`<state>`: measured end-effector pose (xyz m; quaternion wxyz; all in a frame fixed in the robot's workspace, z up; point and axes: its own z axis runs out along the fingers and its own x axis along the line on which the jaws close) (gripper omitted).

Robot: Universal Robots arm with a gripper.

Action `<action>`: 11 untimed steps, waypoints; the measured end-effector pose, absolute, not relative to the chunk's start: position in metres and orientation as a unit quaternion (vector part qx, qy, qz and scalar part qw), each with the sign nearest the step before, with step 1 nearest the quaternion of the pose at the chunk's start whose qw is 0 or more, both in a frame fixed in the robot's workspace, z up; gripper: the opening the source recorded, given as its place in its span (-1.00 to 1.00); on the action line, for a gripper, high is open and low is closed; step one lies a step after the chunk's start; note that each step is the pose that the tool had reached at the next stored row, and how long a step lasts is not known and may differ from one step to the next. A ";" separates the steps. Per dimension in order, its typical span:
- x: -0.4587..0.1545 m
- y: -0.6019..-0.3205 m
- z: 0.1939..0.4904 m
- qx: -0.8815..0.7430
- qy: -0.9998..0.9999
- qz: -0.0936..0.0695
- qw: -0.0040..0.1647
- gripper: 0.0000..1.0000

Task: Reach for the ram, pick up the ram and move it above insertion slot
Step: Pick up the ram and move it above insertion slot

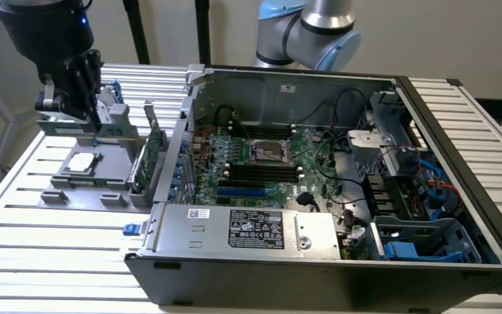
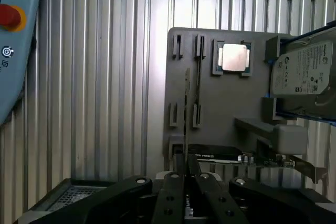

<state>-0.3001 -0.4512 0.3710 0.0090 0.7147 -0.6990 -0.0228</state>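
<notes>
Clamped edge-on between end effector (image 2: 185, 182) fingers, the ram (image 2: 186, 129), raised above gray holder tray (image 2: 226, 103) on slatted desk (image 2: 105, 77).

**UR arm: grey tubes, pale-blue caps, black tool end**

Silver-grey tubular robot arm with pale-blue joint caps (image 1: 308, 33) shows at the back in ext. view: rounded elbow housings, brushed-metal tube section w/ a dark ring between tube and joint. Wrist end is a fat black cylindrical housing (image 1: 46, 33) w/ a small blue lit spot near its top edge. Below it, black two-finger gripper w/ slim flat fingers (image 1: 83, 82); a silver-grey metal fitting sits on its side. In wrist view the same gripper (image 2: 186, 198) reads as matte-black linkage bars, rounded ends, w/ small round silver pivot screws (image 2: 140, 181) at the joints, approx. symmetrical about two narrow centre bars.
</notes>
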 end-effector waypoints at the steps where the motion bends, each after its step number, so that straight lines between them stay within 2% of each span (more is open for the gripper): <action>1: -0.296 -0.451 0.375 0.715 -0.699 -0.023 0.009 -0.73; 11: -0.252 -0.451 0.386 0.718 -0.695 -0.026 0.008 -0.73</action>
